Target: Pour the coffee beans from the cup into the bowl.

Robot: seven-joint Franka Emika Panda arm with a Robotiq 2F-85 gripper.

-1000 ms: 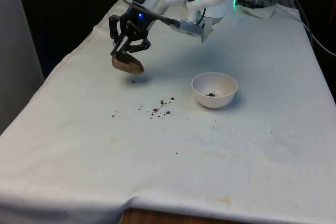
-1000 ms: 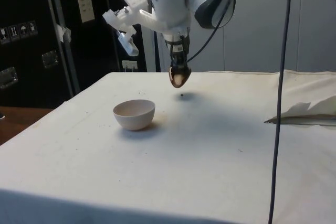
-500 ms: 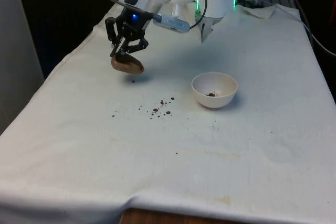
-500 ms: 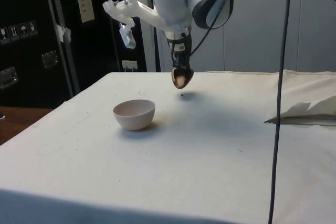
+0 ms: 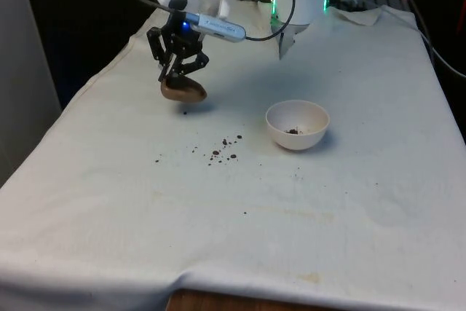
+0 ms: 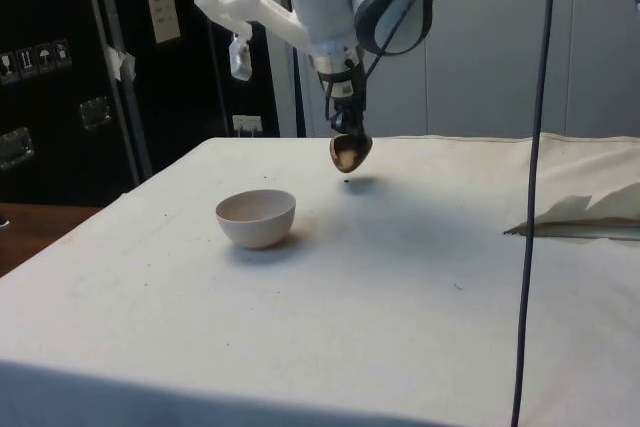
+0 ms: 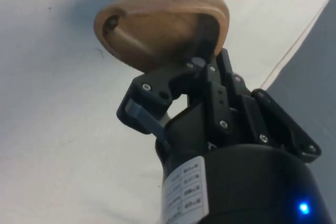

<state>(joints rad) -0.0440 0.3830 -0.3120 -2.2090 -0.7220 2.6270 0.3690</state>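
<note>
Hand [image 5: 177,72] clamped on wooden cup [image 5: 183,90], upper left of front view, tilted low above worktop [image 5: 306,209]; likely setting down, bowl [image 5: 297,124] holding few beans.

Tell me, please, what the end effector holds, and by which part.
The end effector holds the brown wooden cup by its rim, with the cup tilted above the cloth.

Even, bright overhead light falls on the bench [image 5: 306,238], the cup [image 5: 183,90] casting a soft shadow beneath it, while the background in the front view stays dark.
</note>
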